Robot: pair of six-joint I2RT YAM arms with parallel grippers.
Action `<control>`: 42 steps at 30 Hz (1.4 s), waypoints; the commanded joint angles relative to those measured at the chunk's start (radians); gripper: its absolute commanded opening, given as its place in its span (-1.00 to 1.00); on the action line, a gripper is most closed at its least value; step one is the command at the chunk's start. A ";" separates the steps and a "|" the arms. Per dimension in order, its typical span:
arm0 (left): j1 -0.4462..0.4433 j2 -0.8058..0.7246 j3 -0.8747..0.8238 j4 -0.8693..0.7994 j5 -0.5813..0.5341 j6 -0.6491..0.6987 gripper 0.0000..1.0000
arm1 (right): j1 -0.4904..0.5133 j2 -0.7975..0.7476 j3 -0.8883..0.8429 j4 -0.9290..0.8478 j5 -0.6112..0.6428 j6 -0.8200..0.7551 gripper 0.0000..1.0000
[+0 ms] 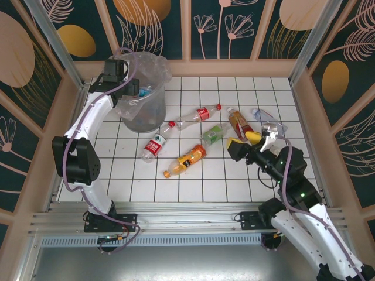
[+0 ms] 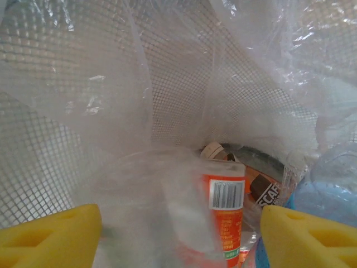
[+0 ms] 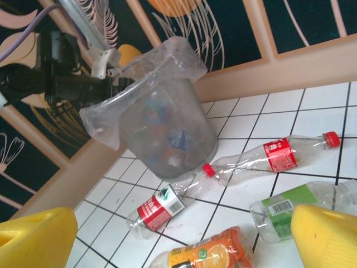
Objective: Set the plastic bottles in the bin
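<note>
Your left claw (image 2: 181, 226) hangs inside the bin (image 1: 143, 114), at ten o'clock on the tiled table (image 1: 193, 187). Its yellow fingers (image 2: 50, 234) stand well apart, gripping nothing; an orange-labelled bottle (image 2: 226, 218) lies between them, untouched. Your right claw (image 1: 244, 140), at three o'clock, gapes wide and empty, near six loose bottles (image 1: 187, 159) around the centre.

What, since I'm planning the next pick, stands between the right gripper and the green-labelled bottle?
Nothing visible. The open right gripper sits right beside the green-labelled bottle, with no object between them. The orange-labelled bottle lies off to one side.
</note>
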 commanded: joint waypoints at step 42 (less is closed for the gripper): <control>-0.325 -0.685 -0.724 0.512 1.018 -0.345 0.97 | -0.152 0.689 0.153 -0.061 0.204 0.450 0.71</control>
